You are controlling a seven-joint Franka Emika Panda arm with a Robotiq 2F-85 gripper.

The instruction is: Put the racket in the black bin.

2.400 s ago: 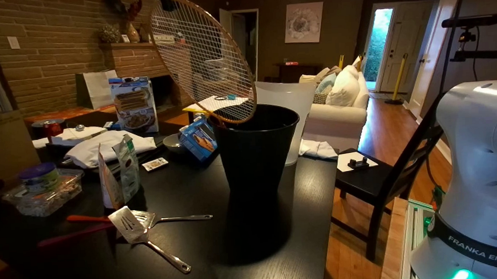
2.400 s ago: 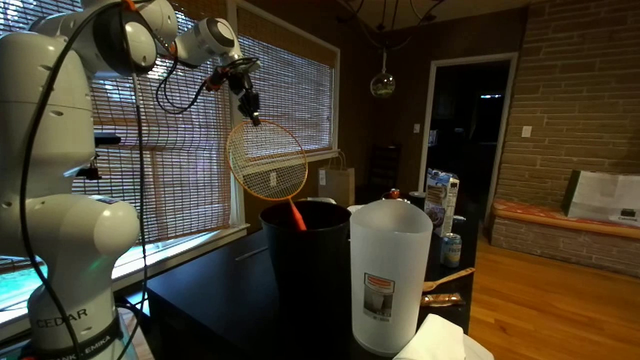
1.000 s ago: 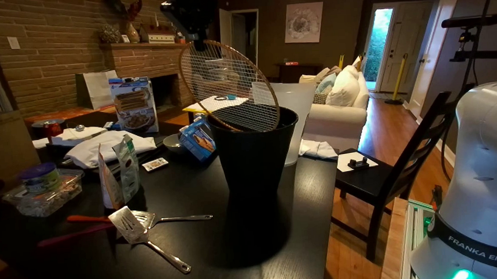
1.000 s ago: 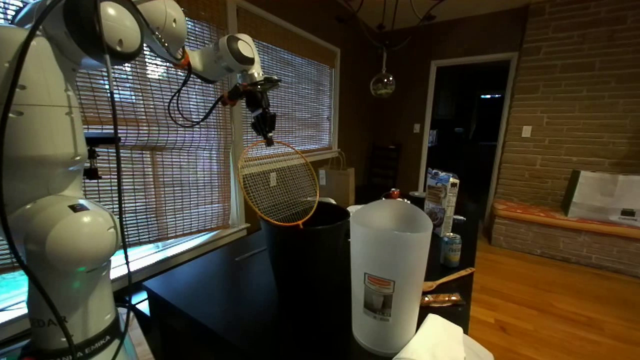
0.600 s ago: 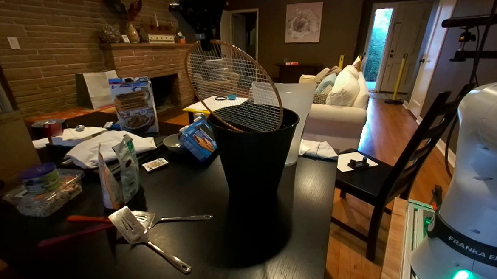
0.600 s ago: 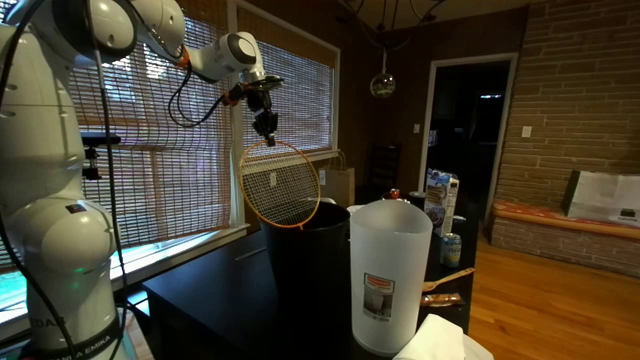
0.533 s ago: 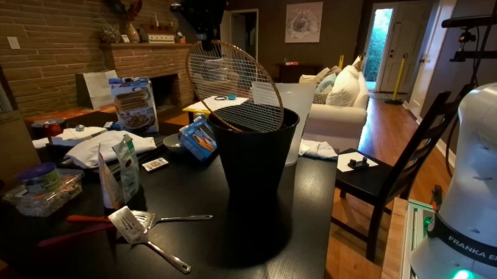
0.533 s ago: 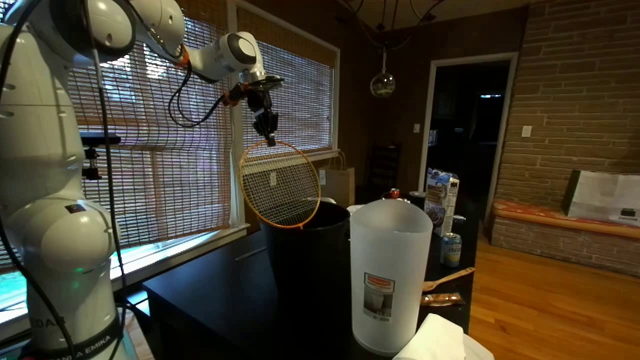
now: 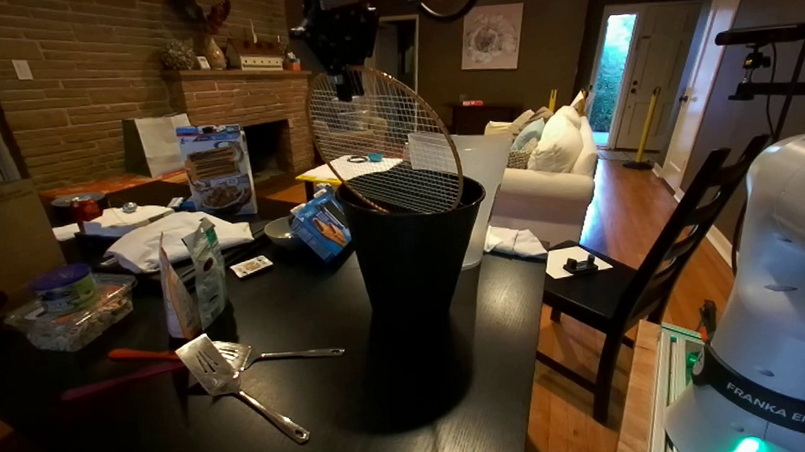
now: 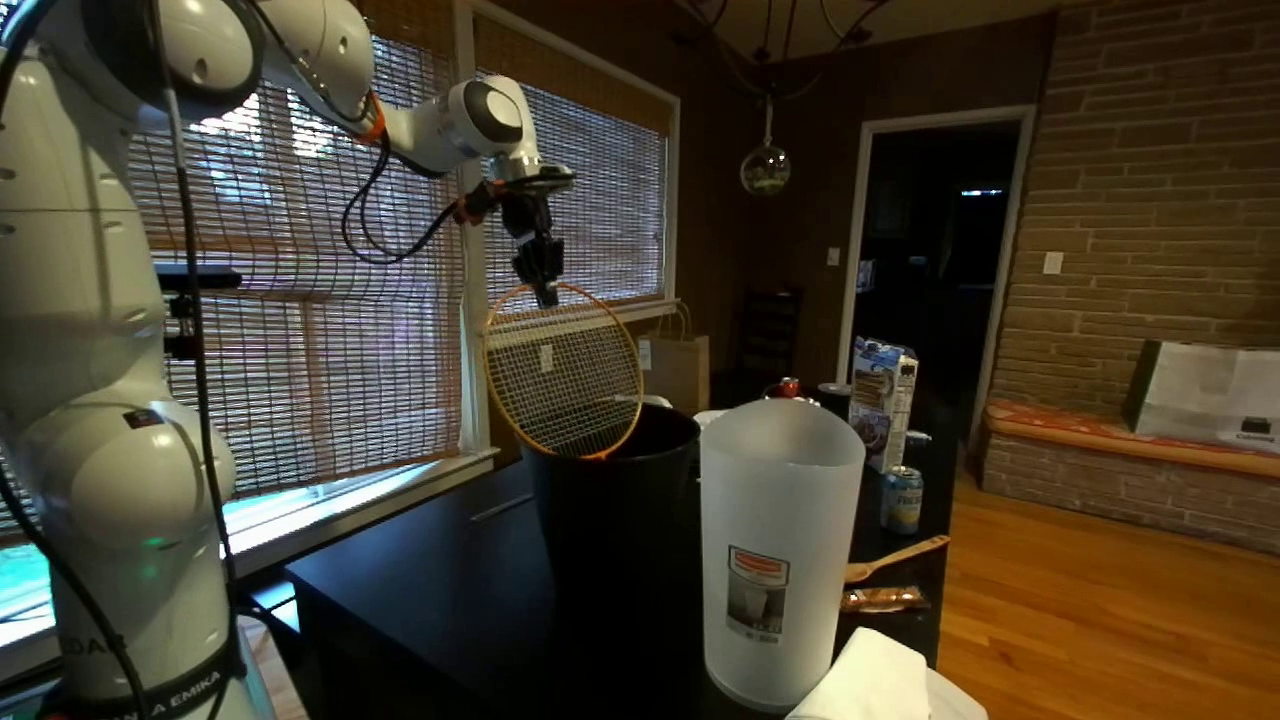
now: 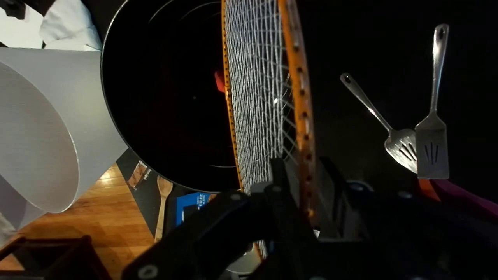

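Observation:
The racket (image 9: 391, 140) stands tilted in the black bin (image 9: 415, 267), its strung oval head rising above the rim. Both also show in an exterior view, the racket (image 10: 563, 370) and the bin (image 10: 612, 530). In the wrist view the racket (image 11: 253, 85) is seen nearly edge-on, with a bit of its red handle down inside the bin (image 11: 163, 128); most of the handle is hidden. My gripper (image 11: 300, 160) is open, its fingers straddling the top of the racket's frame with a gap on each side. The gripper (image 9: 345, 91) is above the bin in both exterior views (image 10: 545, 297).
A translucent white bin (image 10: 780, 530) stands close beside the black bin. Metal spatulas (image 9: 239, 386) lie on the dark table (image 9: 357, 421). A blue box (image 9: 327, 226), pouches (image 9: 209, 277) and a cereal box (image 9: 217, 170) stand nearby.
The racket has come down into the bin, its handle dropping from sight in the exterior views. In the last half second the gripper moved slightly down past the frame's top edge.

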